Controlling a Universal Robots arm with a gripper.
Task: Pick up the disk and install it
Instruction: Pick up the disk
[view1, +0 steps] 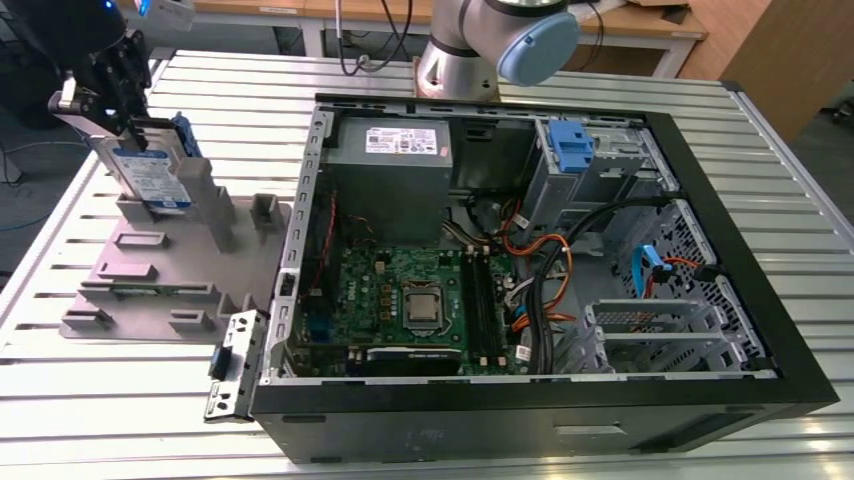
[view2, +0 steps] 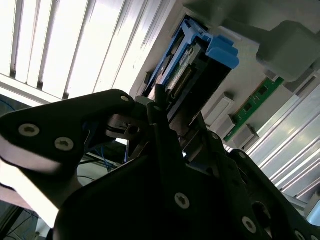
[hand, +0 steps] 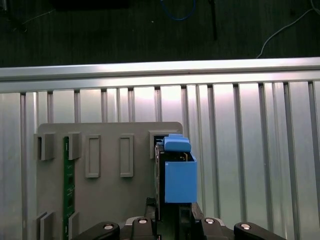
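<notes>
One disk (view1: 148, 168), upright between two fingers (view2: 161, 120) letting go of it, one grey holder (view1: 160, 290) below them on the desk (view1: 107, 400).

The holder (view1: 200, 262) lies on the table (view1: 107, 420) at the exterior view's left, just beside the open computer case (view1: 534, 420), which takes the middle and right. The disk (view1: 150, 172) stands on edge at the holder's far end — the gripper (view1: 127, 125) directly over its top. Inside the case, the power supply (view1: 390, 165) sits at the far side — the circuit board (view1: 400, 290) nearer the camera.
</notes>
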